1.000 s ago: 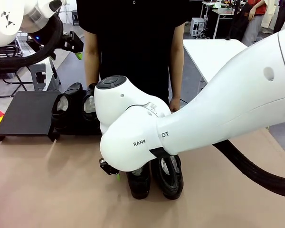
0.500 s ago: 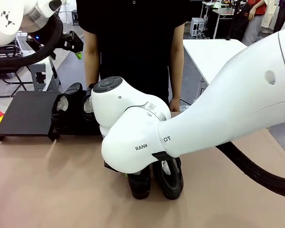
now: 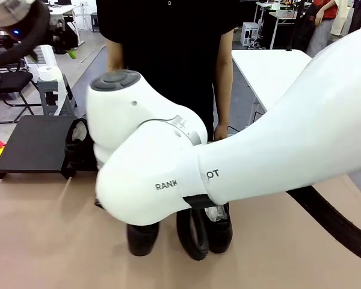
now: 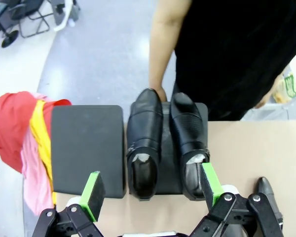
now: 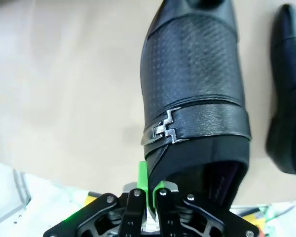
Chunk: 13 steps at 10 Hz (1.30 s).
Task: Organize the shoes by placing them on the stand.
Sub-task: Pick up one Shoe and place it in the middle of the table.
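Observation:
In the right wrist view my right gripper (image 5: pixel 149 186) is shut on the heel rim of a black buckled shoe (image 5: pixel 195 89), and a second shoe (image 5: pixel 290 89) lies beside it on the table. From the front, the held shoe (image 3: pixel 143 238) pokes out under the right arm, apart from the other shoe (image 3: pixel 210 232). The black stand (image 4: pixel 86 148) carries two shoes (image 4: pixel 144 138) (image 4: pixel 189 136) on its right half, toes toward the person. High above the stand, my left gripper (image 4: pixel 152 190) hangs open with nothing in it.
A person in black stands at the far edge, one hand (image 4: pixel 160 92) by the stand. A red and yellow cloth (image 4: pixel 15 133) lies left of the stand. The stand's left half (image 3: pixel 36 144) is bare. The right arm (image 3: pixel 168 174) blocks the table's middle.
My right gripper has closed on the shoe's rim and swung left with it, away from the other shoe. The left arm has drawn back up and to the left.

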{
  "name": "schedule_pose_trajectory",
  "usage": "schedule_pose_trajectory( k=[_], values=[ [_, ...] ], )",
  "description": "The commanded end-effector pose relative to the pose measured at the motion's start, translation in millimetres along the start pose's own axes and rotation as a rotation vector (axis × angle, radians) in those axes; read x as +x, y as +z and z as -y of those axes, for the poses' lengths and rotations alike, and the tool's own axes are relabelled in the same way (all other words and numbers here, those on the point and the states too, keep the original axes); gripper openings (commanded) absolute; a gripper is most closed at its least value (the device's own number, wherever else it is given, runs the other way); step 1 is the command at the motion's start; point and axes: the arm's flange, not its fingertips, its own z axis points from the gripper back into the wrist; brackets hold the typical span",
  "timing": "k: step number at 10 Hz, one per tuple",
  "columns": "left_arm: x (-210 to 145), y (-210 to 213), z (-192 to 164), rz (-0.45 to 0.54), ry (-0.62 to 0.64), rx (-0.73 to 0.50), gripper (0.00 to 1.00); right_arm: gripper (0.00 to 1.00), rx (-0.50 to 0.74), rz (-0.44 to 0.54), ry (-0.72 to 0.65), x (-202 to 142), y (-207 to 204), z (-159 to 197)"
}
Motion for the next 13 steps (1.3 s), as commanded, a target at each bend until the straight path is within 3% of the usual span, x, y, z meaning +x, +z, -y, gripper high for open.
schedule_pose_trajectory(
  k=[1,3,7,8,12,13],
  values=[
    [-17,7,0,0.039,0.040,0.051,1.00,0.00,0.050,0.002,-0.005,-1,-11,-35],
    [-23,10,-6,0.051,0.060,0.046,1.00,0.00,0.046,-0.047,0.021,-6,-38,-76],
    [-9,12,-7,0.021,0.032,0.024,1.00,0.00,0.095,0.061,-0.061,-11,-70,-110],
    [-9,12,-7,0.021,0.032,0.024,1.00,0.12,0.089,0.044,-0.063,-11,-71,-109],
    [-9,12,-7,0.021,0.032,0.024,1.00,0.87,0.134,-0.012,-0.093,-1,-58,-88],
    [-9,12,-7,0.021,0.032,0.024,1.00,1.00,0.163,-0.036,-0.100,0,-49,-80]
  ],
)
